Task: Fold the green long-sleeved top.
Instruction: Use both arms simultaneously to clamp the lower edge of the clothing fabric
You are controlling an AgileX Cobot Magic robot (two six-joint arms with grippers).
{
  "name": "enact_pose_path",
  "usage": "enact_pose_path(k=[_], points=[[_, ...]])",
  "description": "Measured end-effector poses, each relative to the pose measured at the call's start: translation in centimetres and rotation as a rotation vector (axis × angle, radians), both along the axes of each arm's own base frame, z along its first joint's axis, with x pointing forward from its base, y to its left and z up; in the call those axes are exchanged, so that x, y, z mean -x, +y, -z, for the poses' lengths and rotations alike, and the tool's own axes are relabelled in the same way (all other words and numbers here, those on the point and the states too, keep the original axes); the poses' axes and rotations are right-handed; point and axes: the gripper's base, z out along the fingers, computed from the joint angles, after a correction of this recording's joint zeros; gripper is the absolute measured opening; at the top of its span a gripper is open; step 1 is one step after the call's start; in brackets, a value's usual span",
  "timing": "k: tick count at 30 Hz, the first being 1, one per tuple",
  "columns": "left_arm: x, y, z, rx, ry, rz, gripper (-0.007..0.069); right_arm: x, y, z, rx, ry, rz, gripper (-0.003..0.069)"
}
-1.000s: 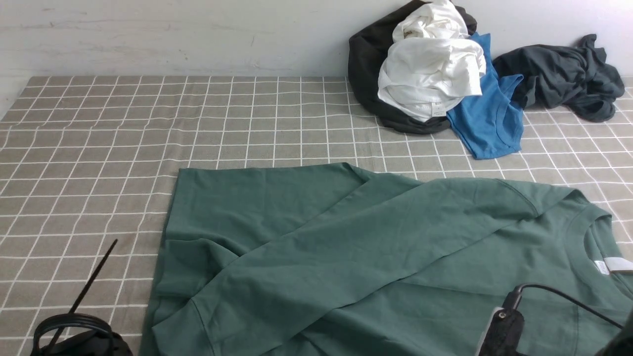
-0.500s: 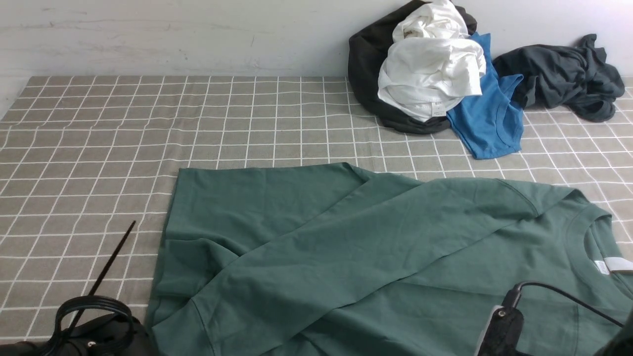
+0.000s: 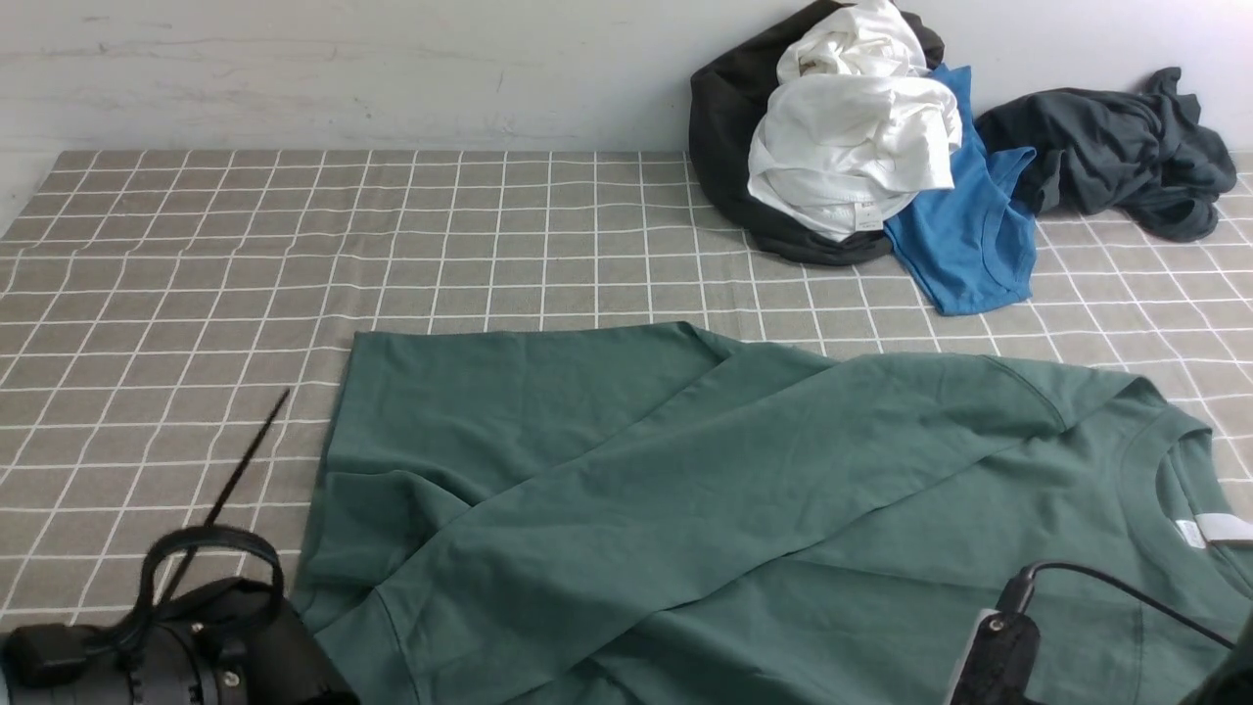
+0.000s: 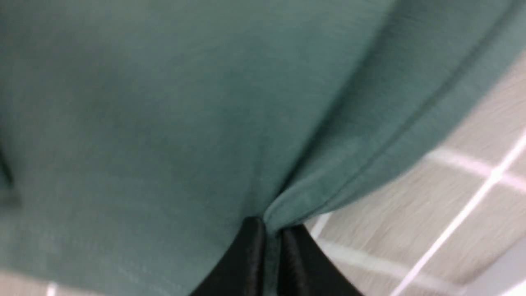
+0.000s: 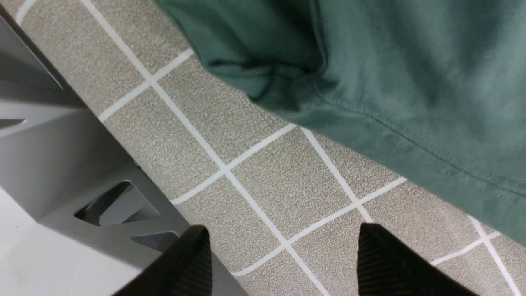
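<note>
The left hand [image 4: 268,230] is pinched tight on a fold at the edge of the top [image 4: 164,102], green fabric bunching up from between its two black fingers [image 4: 250,263]. In the front view the left arm [image 3: 186,656] shows, low at the near left corner, just beside the top's near left edge. The right hand [image 5: 283,257] stands wide and holds nothing; it hangs over bare cloth [image 5: 263,172] near a stitched hem of the top, with a grey frame [image 5: 61,164] off to one side. A black part of the right arm [image 3: 994,656], with a cable looping from it, sits over the top at the near right. The top lies spread across the near middle and right of the bench [image 3: 196,294], its collar and white label [image 3: 1214,527] to the right, and one sleeve laid slantwise over the body toward the near left. The cloth covering the bench is grey-beige with a grid of thin white lines, slightly rippled on the left. At the far right, against the scuffed white wall [image 3: 343,78], there is a heap: a black garment [image 3: 719,127], a white one [image 3: 852,147] on it, a blue shirt [image 3: 969,245], and a charcoal garment [image 3: 1116,157] beside them, well apart from the top.
</note>
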Motion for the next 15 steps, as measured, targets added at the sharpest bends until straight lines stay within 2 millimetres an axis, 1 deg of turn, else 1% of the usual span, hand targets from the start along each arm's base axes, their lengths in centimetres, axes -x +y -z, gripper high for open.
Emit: enact_pose_path(k=[2,4,8,9,11,15], points=[[-0.5,0.8,-0.6,-0.017,0.012,-0.044,0.0024,0.1,-0.1,0.0,0.012,0.011,-0.001,0.0442],[-0.9,1.9,-1.7,-0.009,0.003,-0.089,0.0024,0.1,-0.1,-0.3,0.023,0.022,-0.002,0.0442],[-1.0,3.9,-3.3,0.012,-0.011,-0.145,0.0024,-0.4,0.1,-1.3,0.035,-0.001,-0.018,0.0442],[-1.0,4.0,-3.4,0.016,-0.013,-0.149,0.0024,-0.5,0.1,-1.4,0.036,-0.004,-0.02,0.0442],[-0.9,4.6,-4.2,0.041,-0.032,-0.183,0.0024,-1.0,0.0,-1.6,0.064,-0.054,-0.048,0.0444],[-0.7,4.7,-4.5,0.057,-0.043,-0.188,0.0024,-1.7,-0.4,-1.5,0.1,-0.135,-0.095,0.0458]])
